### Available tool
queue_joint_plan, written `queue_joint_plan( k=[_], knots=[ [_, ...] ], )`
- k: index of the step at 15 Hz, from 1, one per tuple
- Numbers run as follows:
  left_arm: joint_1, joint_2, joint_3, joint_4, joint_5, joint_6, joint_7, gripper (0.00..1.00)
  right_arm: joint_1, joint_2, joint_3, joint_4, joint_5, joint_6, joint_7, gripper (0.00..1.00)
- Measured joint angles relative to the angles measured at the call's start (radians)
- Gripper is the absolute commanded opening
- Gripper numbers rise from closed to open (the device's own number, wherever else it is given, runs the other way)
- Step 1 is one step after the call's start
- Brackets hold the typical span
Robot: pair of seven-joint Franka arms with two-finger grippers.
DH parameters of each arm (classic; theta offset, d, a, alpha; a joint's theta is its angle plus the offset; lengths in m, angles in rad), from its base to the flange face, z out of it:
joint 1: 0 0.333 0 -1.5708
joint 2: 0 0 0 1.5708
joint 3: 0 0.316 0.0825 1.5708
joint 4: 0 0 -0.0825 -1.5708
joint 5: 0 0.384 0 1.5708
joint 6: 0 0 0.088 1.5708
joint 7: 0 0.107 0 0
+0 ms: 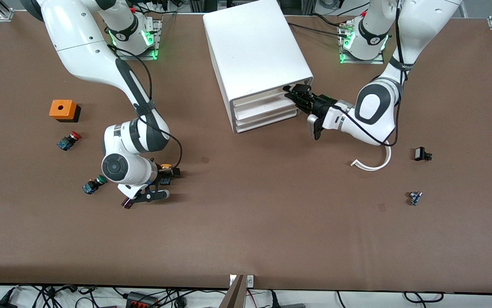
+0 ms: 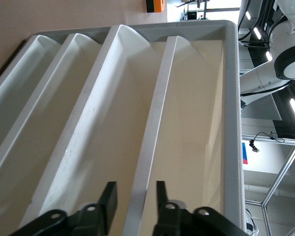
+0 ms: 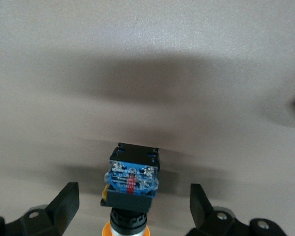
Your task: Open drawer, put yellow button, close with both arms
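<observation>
We are working both arms at once. Our left end effector [image 1: 294, 93] is sitting at the front of the white cabinet [image 1: 256, 51], at the drawer [image 1: 259, 99], the uppermost of the three. In the left wrist view its two fingers [image 2: 108, 199] are standing a narrow gap apart, straddling the drawer's front rim without visibly clamping it. We judge that it is placed there to hook the lip for a pull; the drawer looks barely out, if at all.

Our right end effector [image 1: 154, 188] is down at the tabletop [image 1: 246, 222] toward the right arm's end, around the yellow button [image 1: 165, 167]. The right wrist view shows the fingers [image 3: 64, 206] spread wide on either side of the button [image 3: 132, 189], which is lying on its side, blue block end toward the camera, orange cap toward the wrist. Nothing is gripped; the wide spread leaves room to close on the block's flat sides.

The green-capped button [image 1: 93, 184] is lying just beside that arm, the red-capped button [image 1: 69, 140] near the orange box [image 1: 62, 109].
</observation>
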Motion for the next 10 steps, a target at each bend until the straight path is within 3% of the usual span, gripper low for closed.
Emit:
queue_joint_plan(
  k=[2,5,10],
  knots=[
    [0.0,0.0,-0.001,0.002,-0.007,-0.004,0.023,0.08,0.0,0.0,0.0,0.0,0.001,-0.001,0.0,0.46],
    [0.001,0.001,-0.001,0.006,-0.008,-0.004,0.041,0.07,0.0,0.001,0.0,0.0,0.001,-0.005,0.0,0.01],
    [0.006,0.058,0.021,0.098,-0.003,-0.001,0.042,0.07,0.0,-0.002,0.0,0.012,0.006,-0.005,0.001,0.0]
  ],
)
